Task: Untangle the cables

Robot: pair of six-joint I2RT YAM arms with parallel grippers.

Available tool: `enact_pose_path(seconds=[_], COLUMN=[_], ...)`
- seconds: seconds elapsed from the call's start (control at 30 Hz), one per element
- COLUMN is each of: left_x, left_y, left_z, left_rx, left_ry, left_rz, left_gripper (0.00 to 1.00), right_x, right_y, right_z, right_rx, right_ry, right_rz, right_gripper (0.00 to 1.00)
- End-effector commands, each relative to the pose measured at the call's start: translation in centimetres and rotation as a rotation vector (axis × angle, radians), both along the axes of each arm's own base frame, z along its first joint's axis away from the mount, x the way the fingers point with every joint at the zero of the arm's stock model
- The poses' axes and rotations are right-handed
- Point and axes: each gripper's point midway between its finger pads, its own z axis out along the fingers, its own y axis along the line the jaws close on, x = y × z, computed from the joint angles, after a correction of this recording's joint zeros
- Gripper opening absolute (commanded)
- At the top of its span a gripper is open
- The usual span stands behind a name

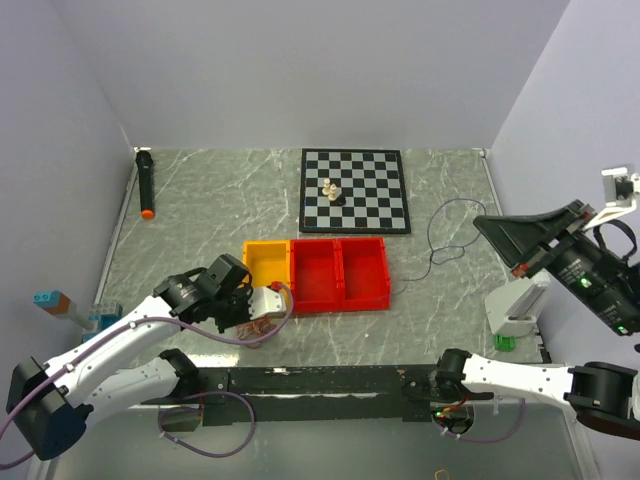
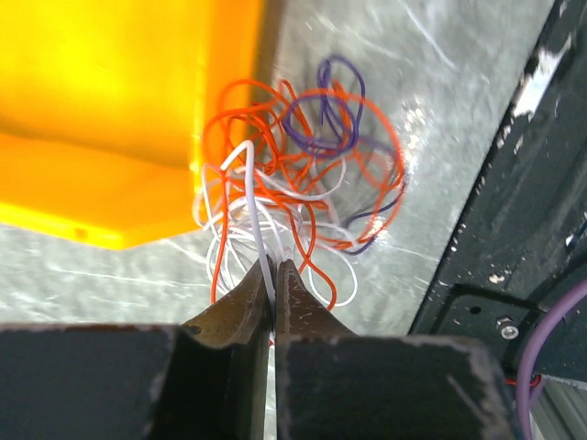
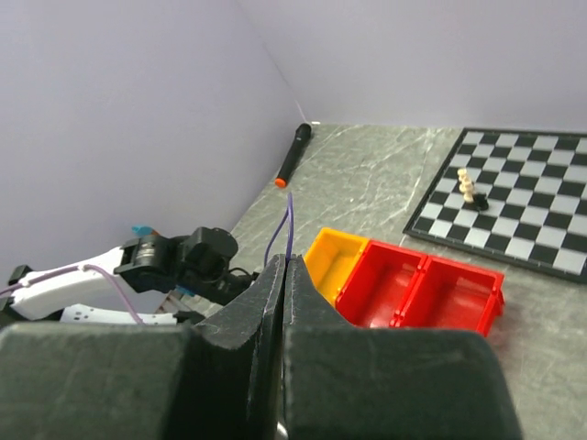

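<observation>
The cables [image 2: 303, 174] lie as a tangle of orange, white and purple wires on the marble table, right beside the yellow bin [image 2: 110, 110]. In the top view the bunch [image 1: 262, 328] sits just in front of that bin [image 1: 266, 262]. My left gripper [image 2: 275, 268] is low over the near side of the tangle [image 1: 266, 312], shut on a white cable that runs up between the jaws. My right gripper [image 3: 287, 261] is raised at the right side [image 1: 480, 220], shut on a thin purple cable [image 3: 290, 220] that loops out above its tips. That cable [image 1: 440, 250] hangs in loops above the table.
Two joined red bins [image 1: 340, 272] stand right of the yellow one. Behind them lies a chessboard [image 1: 355, 190] with a few pieces [image 1: 332, 190]. A black microphone with an orange end [image 1: 146, 185] lies far left. A white and green object [image 1: 515, 315] stands at the right, and a black rail [image 1: 320, 380] runs along the near edge.
</observation>
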Motion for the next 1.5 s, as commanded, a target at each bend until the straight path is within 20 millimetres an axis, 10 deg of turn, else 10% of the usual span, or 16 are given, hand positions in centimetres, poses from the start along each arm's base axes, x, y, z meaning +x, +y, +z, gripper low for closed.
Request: enact_pose_path(seconds=[0.0,0.43,1.47], left_x=[1.2,0.2,0.8], left_y=[-0.9,0.6,0.5], left_z=[2.4,2.2,3.4], left_rx=[-0.057,-0.058,-0.085], left_ry=[-0.06,-0.066,-0.095], left_rz=[0.004,0.001,0.004], left_gripper=[0.08,0.1,0.09], right_x=[0.9,4.9,12.7], right_y=[1.7,6.9,9.1], right_z=[3.1,1.5,-6.0], right_rx=[0.004,-0.147,-0.338], right_ry=[-0.099,-0.127,-0.048], right_rz=[0.015,-0.032,-0.174], right_gripper=[0.0,0.0,0.0])
